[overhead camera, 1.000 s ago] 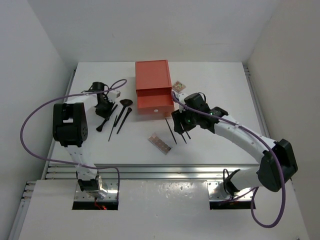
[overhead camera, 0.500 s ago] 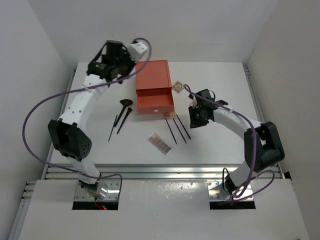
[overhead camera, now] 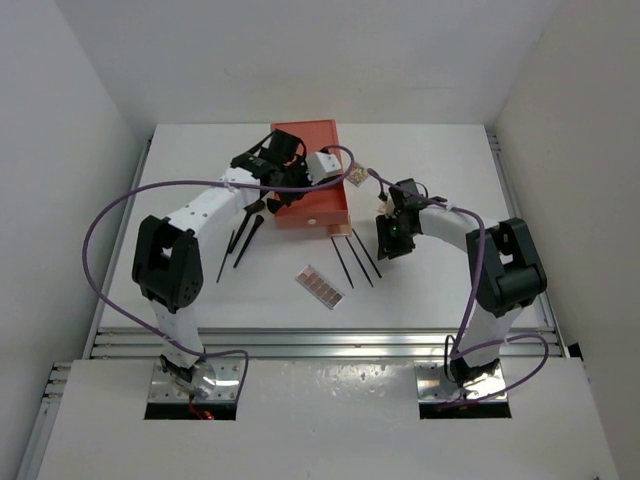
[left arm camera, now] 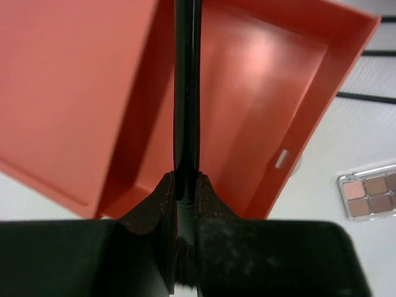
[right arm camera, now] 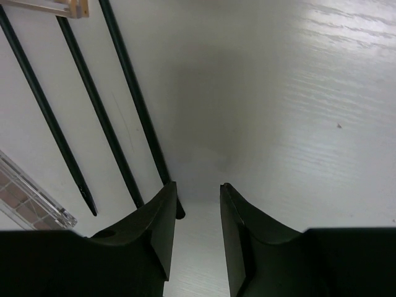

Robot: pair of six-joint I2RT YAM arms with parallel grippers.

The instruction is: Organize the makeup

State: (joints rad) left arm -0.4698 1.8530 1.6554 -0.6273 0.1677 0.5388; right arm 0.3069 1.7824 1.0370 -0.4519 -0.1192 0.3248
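**A:** How many of each?

**B:** Three sticks (overhead camera: pixel 357 258) lie side by side on the worktop (overhead camera: pixel 200 300), just in front of the box (overhead camera: pixel 305 140). There are two square palettes (overhead camera: pixel 356 175), one to the right of the box and the other against the front edge of the drawer (left arm camera: pixel 260 111). One long palette (overhead camera: pixel 320 286) lies nearer the arm bases. Left of the box I count three dark brushes (overhead camera: pixel 250 238), though the arm covers part of one, so that count is unsure.

**A:** And the claws?

**B:** The left claw (left arm camera: pixel 185 192) is clamped on the black handle of a fourth brush (left arm camera: pixel 187 93), held above the open drawer. Only its wrist view shows that grip. From above, the claw is lost under the wrist and cable. The right claw (right arm camera: pixel 197 189) has its fingers parted with nothing between them, low over bare worktop. One finger is just beside the end of the nearest stick.

**A:** Anything cut off?

**B:** In the left wrist view, the long palette runs off the right edge, and the held brush is a blur where it passes between the fingers. The right wrist view catches only corners of the long palette and of one square palette.
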